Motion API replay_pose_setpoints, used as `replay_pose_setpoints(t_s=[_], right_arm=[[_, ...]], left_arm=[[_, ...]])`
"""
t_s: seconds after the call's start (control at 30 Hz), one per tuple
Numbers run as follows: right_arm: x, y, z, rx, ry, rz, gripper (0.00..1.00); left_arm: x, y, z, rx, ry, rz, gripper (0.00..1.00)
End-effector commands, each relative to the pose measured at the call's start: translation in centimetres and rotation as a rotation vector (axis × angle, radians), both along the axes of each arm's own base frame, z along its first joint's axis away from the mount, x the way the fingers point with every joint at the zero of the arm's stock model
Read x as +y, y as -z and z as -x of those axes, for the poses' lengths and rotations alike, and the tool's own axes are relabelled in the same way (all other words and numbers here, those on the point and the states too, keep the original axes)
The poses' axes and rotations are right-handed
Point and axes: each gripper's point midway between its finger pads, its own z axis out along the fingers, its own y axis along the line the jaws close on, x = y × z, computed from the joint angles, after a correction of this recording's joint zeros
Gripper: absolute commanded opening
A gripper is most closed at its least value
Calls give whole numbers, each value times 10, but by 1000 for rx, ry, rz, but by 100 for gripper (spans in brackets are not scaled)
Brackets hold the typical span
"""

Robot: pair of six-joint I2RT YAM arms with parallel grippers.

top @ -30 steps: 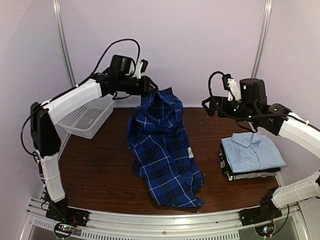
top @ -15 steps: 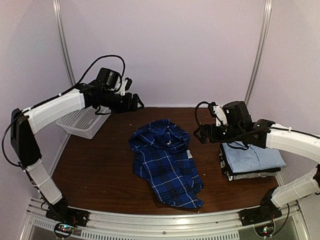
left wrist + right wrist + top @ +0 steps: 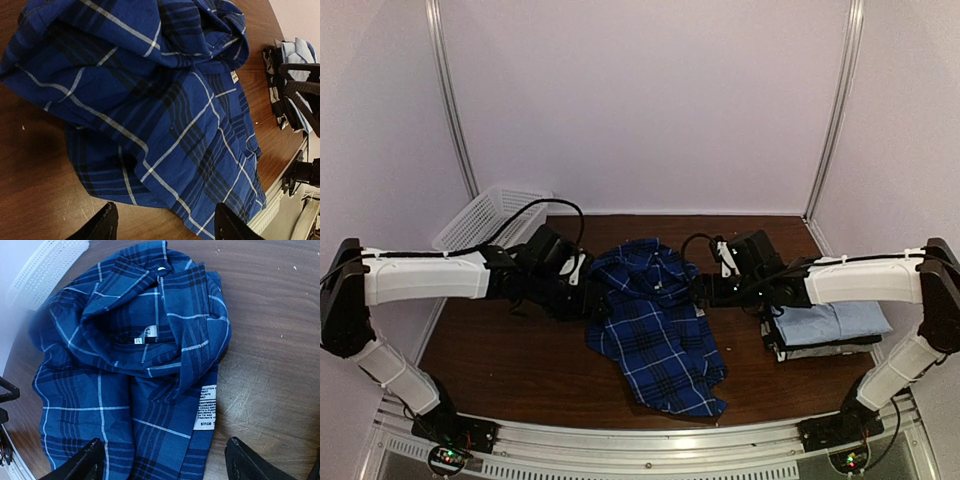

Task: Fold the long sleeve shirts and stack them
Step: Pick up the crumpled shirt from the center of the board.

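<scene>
The blue-and-black plaid shirt [image 3: 655,320] lies crumpled on the brown table, collar end toward the back. It fills the left wrist view [image 3: 150,115] and the right wrist view [image 3: 130,375], where its white care label [image 3: 204,407] shows. My left gripper [image 3: 592,302] is open and empty, low at the shirt's left edge. My right gripper [image 3: 705,290] is open and empty, low at the shirt's right edge by the collar. A stack of folded shirts with the light blue one [image 3: 835,322] on top sits at the right.
A white lattice basket [image 3: 490,215] stands at the back left. The table's near edge has a metal rail [image 3: 650,440]. Bare brown tabletop [image 3: 510,350] lies left of the plaid shirt.
The left gripper let go of the plaid shirt, which dropped into a heap on the table. Both arms came down low to either side of the shirt.
</scene>
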Motion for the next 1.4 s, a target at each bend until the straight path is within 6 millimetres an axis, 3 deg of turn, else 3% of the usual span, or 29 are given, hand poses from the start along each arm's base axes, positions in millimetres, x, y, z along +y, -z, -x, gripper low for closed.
replay_pose_setpoints(t_s=[0.0, 0.2, 0.47, 0.63, 0.8, 0.9, 0.93, 1.1, 1.23, 1.37], right_arm=[[10, 3, -16, -13, 60, -50, 81], [19, 19, -31, -5, 88, -45, 71], [27, 30, -58, -18, 142, -23, 60], [12, 42, -75, -15, 221, 29, 48], [6, 52, -80, 8, 251, 45, 40], [2, 57, -80, 18, 264, 62, 29], [1, 57, -79, 20, 269, 73, 24], [-13, 28, -88, -40, 309, 128, 0], [-37, -17, -97, -133, 365, 196, 0], [-67, -78, -102, -249, 431, 244, 0]], left_arm=[[-19, -7, -21, -56, -74, 86, 67], [-17, 14, -36, -61, -133, 31, 61], [-24, 29, -52, -84, -160, 12, 53], [-25, 29, -61, -99, -186, 1, 38], [-20, 22, -68, -128, -209, -21, 15], [-14, 18, -70, -142, -218, -41, 0], [-12, 14, -71, -153, -221, -49, 0], [14, -17, -79, -225, -251, -120, 0], [42, -62, -83, -312, -281, -165, 0], [72, -128, -85, -461, -311, -218, 0]])
